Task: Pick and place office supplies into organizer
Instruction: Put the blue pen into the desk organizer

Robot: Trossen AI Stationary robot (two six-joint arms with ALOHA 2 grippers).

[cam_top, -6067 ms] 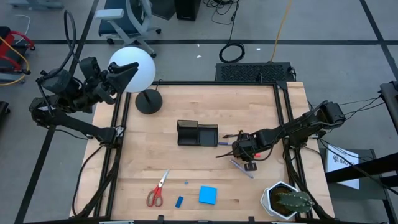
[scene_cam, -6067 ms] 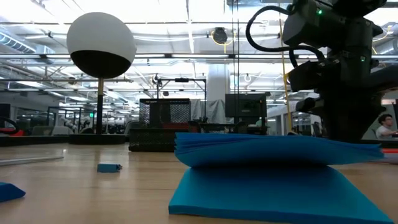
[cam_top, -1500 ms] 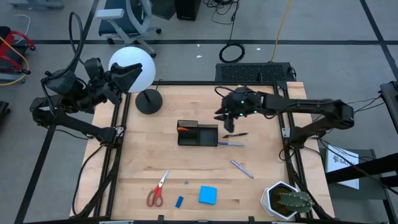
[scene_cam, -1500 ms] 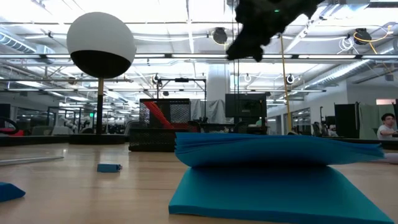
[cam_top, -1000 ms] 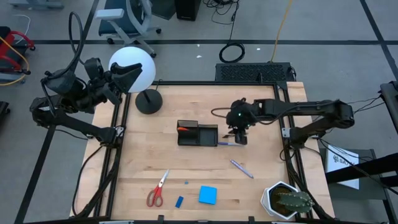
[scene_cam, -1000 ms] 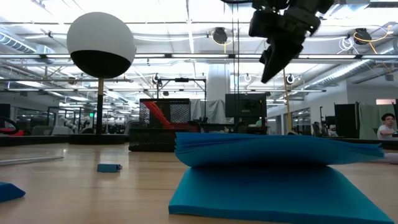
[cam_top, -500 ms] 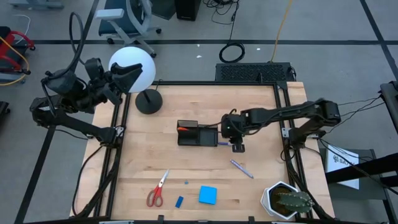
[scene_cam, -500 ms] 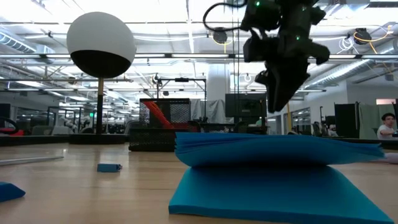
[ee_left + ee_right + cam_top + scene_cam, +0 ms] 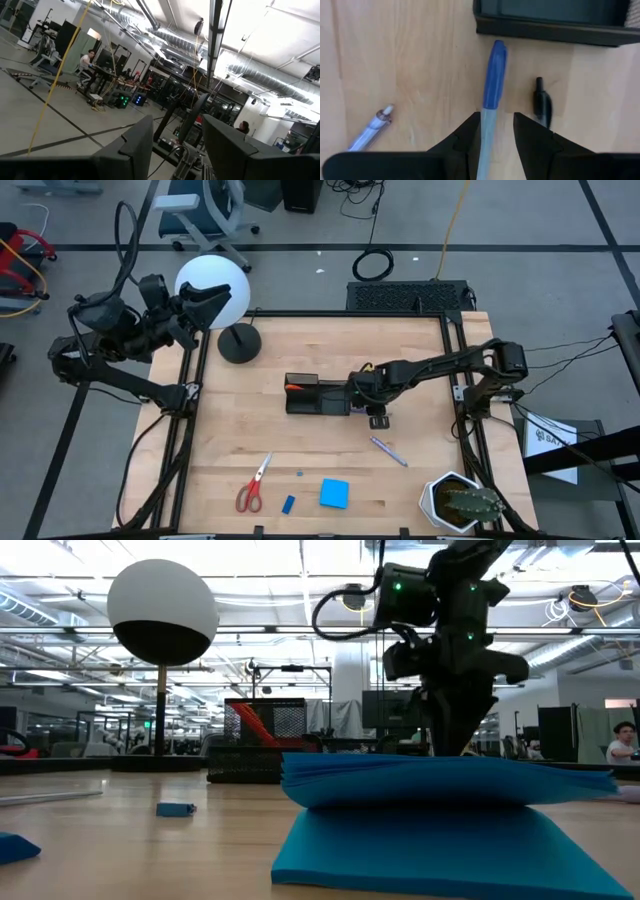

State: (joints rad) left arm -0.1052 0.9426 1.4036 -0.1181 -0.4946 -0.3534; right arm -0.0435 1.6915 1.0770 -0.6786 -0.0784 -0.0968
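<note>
My right gripper (image 9: pixel 496 135) points down beside the black organizer (image 9: pixel 318 395), open. Its fingers stand on either side of a blue-capped pen (image 9: pixel 495 75) that lies on the table; whether they touch it I cannot tell. A thin black pen (image 9: pixel 542 105) lies just beside it, and a purple pen (image 9: pixel 388 450) lies nearer the front. An orange marker (image 9: pixel 292 388) leans in the organizer's left compartment. Red-handled scissors (image 9: pixel 254 483), a blue eraser (image 9: pixel 288 504) and a blue notepad (image 9: pixel 334 494) lie near the front edge. My left gripper (image 9: pixel 175 145) waits open, raised at the far left corner.
A lamp with a white globe (image 9: pixel 215 290) and a round black base (image 9: pixel 238 343) stands at the far left. A potted cactus (image 9: pixel 462 502) sits at the near right corner. In the low view the notepad (image 9: pixel 440 820) hides my right gripper's fingertips.
My right gripper has gone a little toward the left edge, to the pen beside the organizer, tipping to point more steeply down. The orange marker is now in the organizer.
</note>
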